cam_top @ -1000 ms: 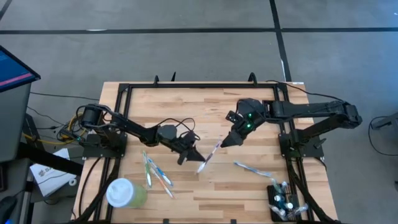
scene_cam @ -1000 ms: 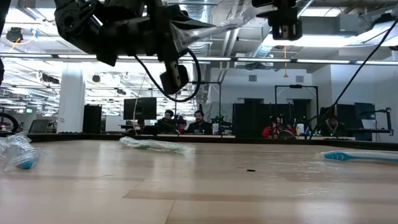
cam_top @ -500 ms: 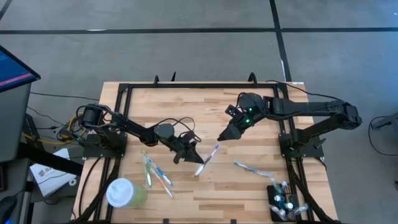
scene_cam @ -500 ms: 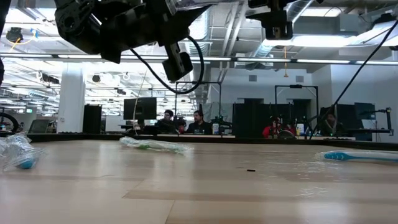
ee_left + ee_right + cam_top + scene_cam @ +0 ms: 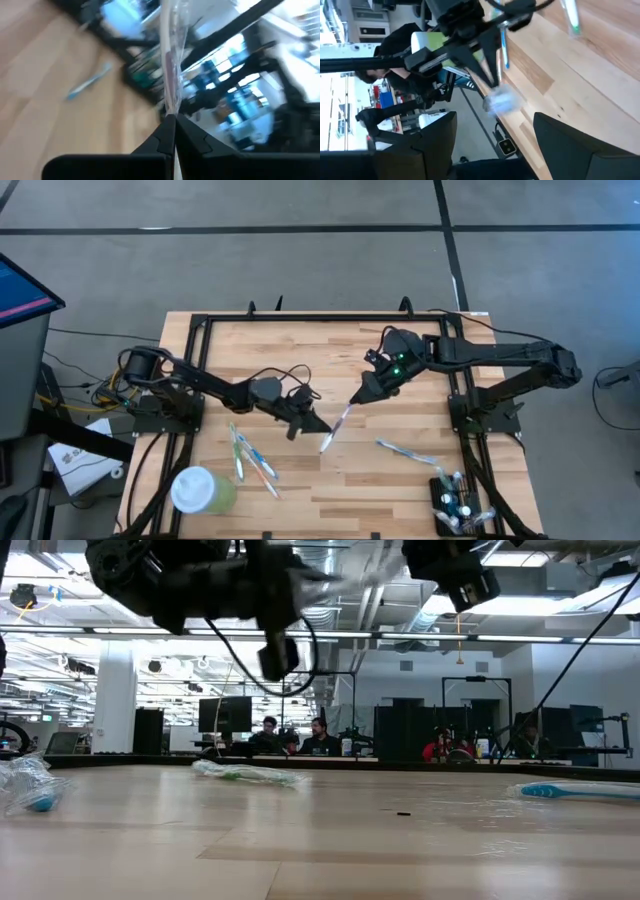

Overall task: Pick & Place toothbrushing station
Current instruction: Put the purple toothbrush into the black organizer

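Where the work is set: open workshop hall with bright ceiling strip lights, dark monitors and racks; people sit at a far bench, well apart from the arms.
Surface: pale wooden butcher-block tabletop inside a black frame, flat and dry-looking; slippery clear wrappers lie on it.
Left arm: its end effector hangs over mid-tabletop, clenched on a clear-wrapped toothbrush with a pink-and-white handle. The wrist view shows the fingers pinching the wrapped brush partway along.
Right arm: its end effector is just beside one end of the toothbrush, fingers spread wide and grasping nothing.
Pale green cup with white lid: stands at the corner on the left arm's side; not the target.
Task's thing: small black slotted toothbrushing station sits at the corner by the right arm's base, well apart from the held toothbrush, with brushes already standing in it.
Loose stock: wrapped toothbrushes lie near the cup; one blue-ended toothbrush lies towards the station.
Handling note: judged a handover from the left gripper to the right. Keep the pinch firm, since the wrap may slide, until the right fingers close, then tilt the brush upright and lower it into a free slot.
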Available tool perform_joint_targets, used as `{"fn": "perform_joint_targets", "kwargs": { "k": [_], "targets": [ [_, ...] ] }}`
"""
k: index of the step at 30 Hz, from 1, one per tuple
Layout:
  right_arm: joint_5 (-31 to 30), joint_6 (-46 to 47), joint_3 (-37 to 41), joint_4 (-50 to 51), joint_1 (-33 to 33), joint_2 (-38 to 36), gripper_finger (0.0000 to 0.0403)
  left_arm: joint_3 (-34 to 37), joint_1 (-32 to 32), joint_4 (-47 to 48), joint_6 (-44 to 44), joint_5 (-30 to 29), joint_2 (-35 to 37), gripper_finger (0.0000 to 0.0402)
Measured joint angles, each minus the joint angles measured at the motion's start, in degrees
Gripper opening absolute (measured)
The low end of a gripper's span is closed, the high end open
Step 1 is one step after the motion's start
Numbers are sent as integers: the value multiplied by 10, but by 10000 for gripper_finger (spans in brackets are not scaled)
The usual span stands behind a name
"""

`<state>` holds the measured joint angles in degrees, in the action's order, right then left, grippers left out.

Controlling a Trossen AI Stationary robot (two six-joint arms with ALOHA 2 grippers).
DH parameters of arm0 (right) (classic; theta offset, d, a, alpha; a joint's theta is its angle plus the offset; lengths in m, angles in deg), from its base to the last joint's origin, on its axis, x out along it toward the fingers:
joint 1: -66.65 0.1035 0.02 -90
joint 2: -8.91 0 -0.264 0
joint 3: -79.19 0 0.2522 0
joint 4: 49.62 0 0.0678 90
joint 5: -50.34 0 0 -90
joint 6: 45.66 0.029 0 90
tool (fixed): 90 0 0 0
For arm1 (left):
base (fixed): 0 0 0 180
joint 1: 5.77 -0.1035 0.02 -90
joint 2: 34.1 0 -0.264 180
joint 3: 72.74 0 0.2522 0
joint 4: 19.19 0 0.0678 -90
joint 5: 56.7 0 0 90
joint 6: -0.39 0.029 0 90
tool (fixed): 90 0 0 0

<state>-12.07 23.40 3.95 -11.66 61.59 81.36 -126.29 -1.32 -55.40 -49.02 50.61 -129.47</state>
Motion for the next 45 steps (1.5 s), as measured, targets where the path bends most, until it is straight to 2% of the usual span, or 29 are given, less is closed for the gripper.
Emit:
{"fn": "perform_joint_targets", "kwargs": {
  "k": [8,15,22,26,31,38,45],
  "targets": [
    [13,-13,0,13,-15,0,255,0,13,159,62,-53,60,0],
    [11,-54,0,20,-36,0,255,0,10,177,63,-49,80,0],
    [10,-31,0,24,-45,0,255,0,12,181,67,-71,80,0],
    [4,-20,0,45,-45,0,255,-4,19,201,87,-121,80,0],
    [-9,-17,0,71,-45,0,255,-61,33,367,154,-193,80,0],
    [-22,-15,0,71,-51,1,255,-133,46,483,253,-312,80,0],
    [-22,-20,-1,54,-67,59,255,-186,44,588,327,-393,80,0]
  ]
}}
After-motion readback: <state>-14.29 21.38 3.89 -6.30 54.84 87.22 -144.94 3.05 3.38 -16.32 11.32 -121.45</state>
